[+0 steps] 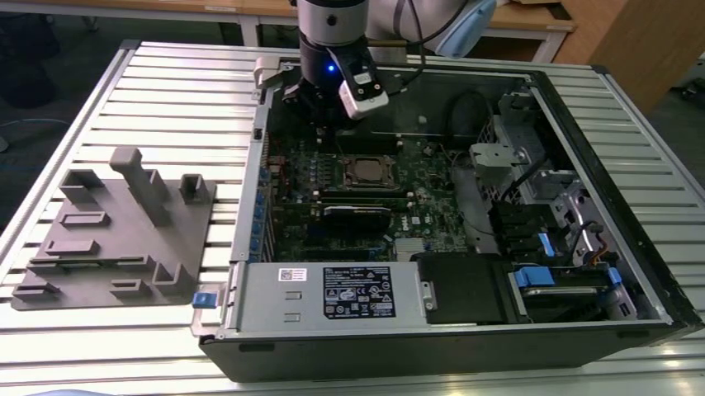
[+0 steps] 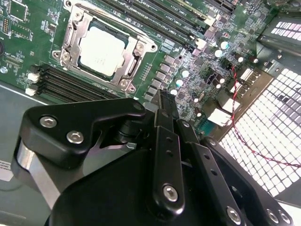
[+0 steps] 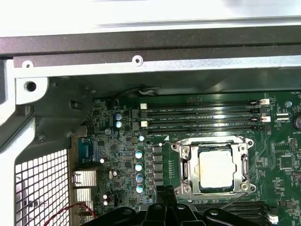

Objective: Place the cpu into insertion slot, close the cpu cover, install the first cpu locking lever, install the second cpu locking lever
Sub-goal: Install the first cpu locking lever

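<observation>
cpu (image 1: 371, 172) seated in insertion slot (image 3: 176, 148), mid-frame in exterior view, w/ cpu cover (image 3: 190, 165) over it; end effector (image 1: 328, 122) up-left of it, closed together, empty. The cpu prob. light, stiff, fragile: grip edges only.

In the exterior view the arm (image 1: 330, 25) is cut off by the top edge. The cpu (image 1: 371, 172) there is too small to tell how the cpu cover (image 1: 348, 175) or its levers sit. In the first wrist view the gripper (image 3: 165, 191) runs off the bottom edge and hides one corner of the cover's frame. In the second wrist view its black body covers much of the motherboard (image 2: 197, 70) and the ends of the memory slots (image 2: 61, 84).
</observation>
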Robot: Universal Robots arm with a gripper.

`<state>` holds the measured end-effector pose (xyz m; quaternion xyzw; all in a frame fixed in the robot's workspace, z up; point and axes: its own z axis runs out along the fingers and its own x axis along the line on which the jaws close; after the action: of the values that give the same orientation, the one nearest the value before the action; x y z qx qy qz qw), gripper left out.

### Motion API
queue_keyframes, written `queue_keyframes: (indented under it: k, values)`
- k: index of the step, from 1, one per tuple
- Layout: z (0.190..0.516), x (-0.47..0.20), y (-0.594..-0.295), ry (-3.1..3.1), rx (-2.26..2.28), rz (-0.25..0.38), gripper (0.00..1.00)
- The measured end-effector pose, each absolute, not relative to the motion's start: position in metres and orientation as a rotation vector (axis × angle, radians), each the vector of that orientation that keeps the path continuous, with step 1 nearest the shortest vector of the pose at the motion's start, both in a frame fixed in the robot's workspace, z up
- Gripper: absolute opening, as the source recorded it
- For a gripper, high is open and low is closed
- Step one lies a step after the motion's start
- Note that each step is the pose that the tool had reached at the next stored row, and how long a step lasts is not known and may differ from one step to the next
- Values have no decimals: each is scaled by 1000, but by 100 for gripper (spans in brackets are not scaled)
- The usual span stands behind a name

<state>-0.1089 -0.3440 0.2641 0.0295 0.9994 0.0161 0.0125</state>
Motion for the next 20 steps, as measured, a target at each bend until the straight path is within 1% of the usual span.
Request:
queue_keyframes:
  k: [4,20]
  values:
    - [264,-109,-345,3115,92,75,11]
    - [264,-109,-345,3115,92,76,11]
